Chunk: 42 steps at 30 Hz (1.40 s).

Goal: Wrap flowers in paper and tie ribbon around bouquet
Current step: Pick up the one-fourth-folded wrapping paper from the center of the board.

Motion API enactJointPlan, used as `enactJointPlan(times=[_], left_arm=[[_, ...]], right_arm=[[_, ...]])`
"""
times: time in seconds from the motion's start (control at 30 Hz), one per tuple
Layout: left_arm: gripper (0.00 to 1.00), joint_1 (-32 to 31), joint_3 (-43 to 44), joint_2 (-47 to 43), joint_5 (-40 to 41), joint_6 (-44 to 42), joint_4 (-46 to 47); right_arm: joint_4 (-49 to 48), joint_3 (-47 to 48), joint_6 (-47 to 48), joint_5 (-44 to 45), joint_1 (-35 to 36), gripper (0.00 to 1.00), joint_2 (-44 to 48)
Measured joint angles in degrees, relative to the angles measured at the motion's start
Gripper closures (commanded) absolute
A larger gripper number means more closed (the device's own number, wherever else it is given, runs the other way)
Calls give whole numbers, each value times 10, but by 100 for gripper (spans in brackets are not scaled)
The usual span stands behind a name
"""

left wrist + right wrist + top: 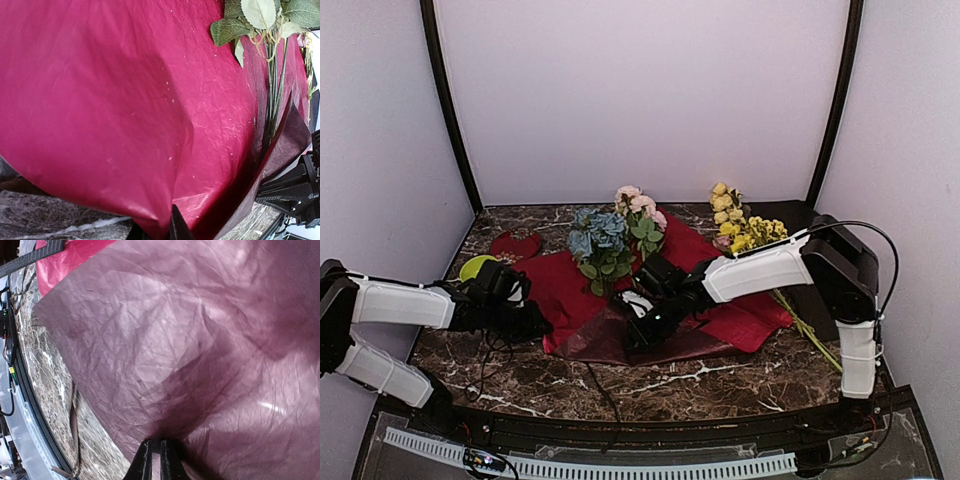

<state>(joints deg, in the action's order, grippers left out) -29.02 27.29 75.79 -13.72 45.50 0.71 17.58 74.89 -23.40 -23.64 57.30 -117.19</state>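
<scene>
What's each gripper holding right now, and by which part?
Only the right gripper holds the paper: the left gripper is still part open at the edge of its bright red side, and the right gripper pinches the edge of the darker near flap.

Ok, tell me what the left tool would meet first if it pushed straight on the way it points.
The paper: its red face rises right ahead of the left tool, whose tips are at its edge. What lies behind is hidden.
</scene>
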Motion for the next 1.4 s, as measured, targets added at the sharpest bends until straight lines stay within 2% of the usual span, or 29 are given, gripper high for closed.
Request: enactJointPlan(times=[0.2,0.37,0.67,0.83,0.93,1.4], left_arm=[[93,0,0,-22,14,-9,-7],[83,0,5,-26,20,-24,-11],[81,0,19,-26,34,-56,-23],[89,0,19,-26,40,-69,-25],[100,0,20,-25,42,-74,-25],[100,-17,60,-31,44,-113,-47]], right_arm=[[17,49,9,-8,1,92,-28],[31,74,15,-7,1,92,-41],[46,87,28,-3,4,92,-41],[48,106,35,-9,10,91,-41],[49,114,37,-10,10,91,-41],[15,139,17,-55,-11,92,-103]])
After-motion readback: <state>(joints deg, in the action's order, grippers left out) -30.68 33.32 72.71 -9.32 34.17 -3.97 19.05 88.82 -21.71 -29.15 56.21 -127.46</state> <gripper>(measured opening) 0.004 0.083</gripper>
